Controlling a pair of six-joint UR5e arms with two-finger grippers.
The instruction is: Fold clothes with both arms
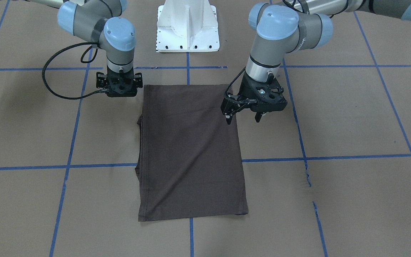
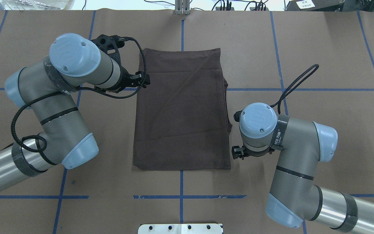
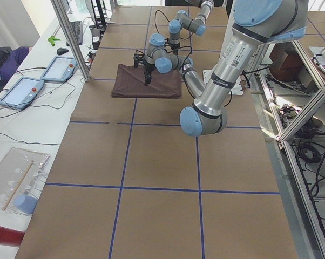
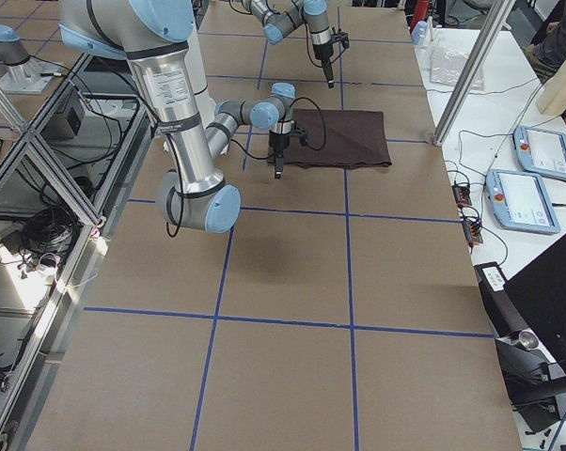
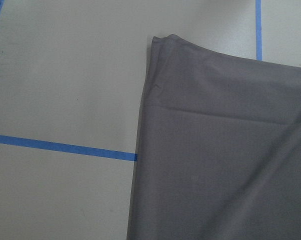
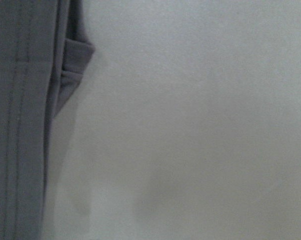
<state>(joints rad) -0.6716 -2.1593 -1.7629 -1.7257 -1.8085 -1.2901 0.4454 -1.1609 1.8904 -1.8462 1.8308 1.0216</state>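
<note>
**A:** What is on the left side?

**B:** The black two-finger left gripper [image 1: 243,117] hangs over the left long edge of the dark brown-grey cotton T-shirt [image 2: 180,110], toward its far end. The jaws are apart and hold nothing. I think they are open so that they can come down and take this edge.

**A:** And the T-shirt itself?

**B:** It lies flat on the brown paper-covered desk [image 2: 304,48], between the two grippers. It is already folded into a long rectangle, so I judge that a fold across the length is what is left.

**A:** What about the right side?

**B:** A small piece of sleeve [image 6: 73,60] sticks out from the T-shirt's right edge. The black right gripper [image 1: 120,90] points down just beside this edge, near the corner closest to the robot, and seems not to touch the cloth. The wrist hides its jaws, so I cannot tell whether they are apart or together.
</note>
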